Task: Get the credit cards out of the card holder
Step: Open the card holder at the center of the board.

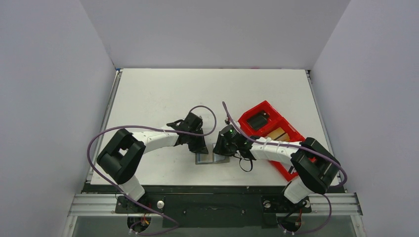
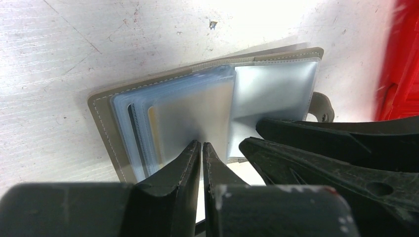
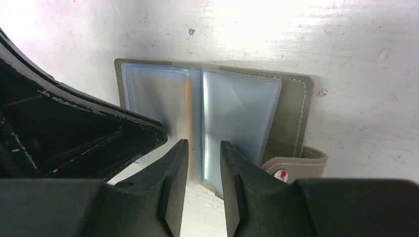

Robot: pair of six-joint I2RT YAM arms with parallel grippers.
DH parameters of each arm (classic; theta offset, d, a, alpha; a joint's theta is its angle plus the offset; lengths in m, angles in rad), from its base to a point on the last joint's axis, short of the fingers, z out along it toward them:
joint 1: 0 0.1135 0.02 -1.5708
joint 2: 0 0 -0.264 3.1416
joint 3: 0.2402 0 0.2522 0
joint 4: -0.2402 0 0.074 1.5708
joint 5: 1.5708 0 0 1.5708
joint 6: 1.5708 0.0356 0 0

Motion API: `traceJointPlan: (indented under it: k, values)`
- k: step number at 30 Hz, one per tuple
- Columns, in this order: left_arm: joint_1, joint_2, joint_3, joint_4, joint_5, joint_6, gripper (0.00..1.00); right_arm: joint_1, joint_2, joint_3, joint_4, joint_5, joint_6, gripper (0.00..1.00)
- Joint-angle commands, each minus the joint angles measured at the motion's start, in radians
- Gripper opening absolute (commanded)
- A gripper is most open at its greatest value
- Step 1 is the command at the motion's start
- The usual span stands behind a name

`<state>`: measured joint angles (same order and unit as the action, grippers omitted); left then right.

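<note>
Small grey bifold card holder (image 1: 210,159) lying open near the white tabletop's (image 1: 163,94) six o'clock edge, left tool (image 2: 201,148) pinching one of its clear plastic sleeves, tips pressing almost together, right tool (image 3: 204,148) hovering spread over the centre fold, thin orange credit card (image 3: 188,113) sitting edge-on inside a sleeve, long red plastic tray (image 1: 267,111) lying at three o'clock.

credit cards (image 3: 188,113) hidden in sleeves (image 3: 237,118) — edges only, red tray (image 2: 402,59) cropped

The holder (image 1: 211,159) lies open on the table (image 1: 148,94) near its front edge, between the left gripper (image 2: 201,144) and right gripper (image 3: 204,144). A card (image 3: 188,118) sits in its left half. The tray (image 1: 267,104) lies to the right, with a block (image 1: 258,120) in its far compartment.
</note>
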<state>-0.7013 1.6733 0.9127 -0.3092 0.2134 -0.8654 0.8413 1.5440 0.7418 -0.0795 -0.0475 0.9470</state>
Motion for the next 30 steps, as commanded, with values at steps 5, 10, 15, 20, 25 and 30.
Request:
traceJointPlan:
  k: [5,10,15,20,25,30]
  values:
    - [0.002,-0.050,0.032,-0.040,-0.043,0.014,0.05,0.056,0.041,0.103,-0.067,0.093,-0.043,0.31]
    - [0.024,-0.088,0.038,-0.077,-0.060,0.028,0.06,0.083,0.081,0.148,-0.084,0.113,-0.051,0.33]
    - [0.056,-0.122,0.010,-0.086,-0.062,0.037,0.06,0.099,0.136,0.193,-0.121,0.140,-0.056,0.37]
    - [0.071,-0.128,-0.004,-0.086,-0.057,0.044,0.06,0.103,0.169,0.206,-0.150,0.156,-0.060,0.36]
    - [0.071,-0.119,-0.002,-0.084,-0.051,0.047,0.06,0.098,0.173,0.169,-0.134,0.148,-0.053,0.16]
    - [0.071,-0.107,0.002,-0.082,-0.051,0.051,0.06,0.078,0.157,0.110,-0.069,0.109,-0.038,0.00]
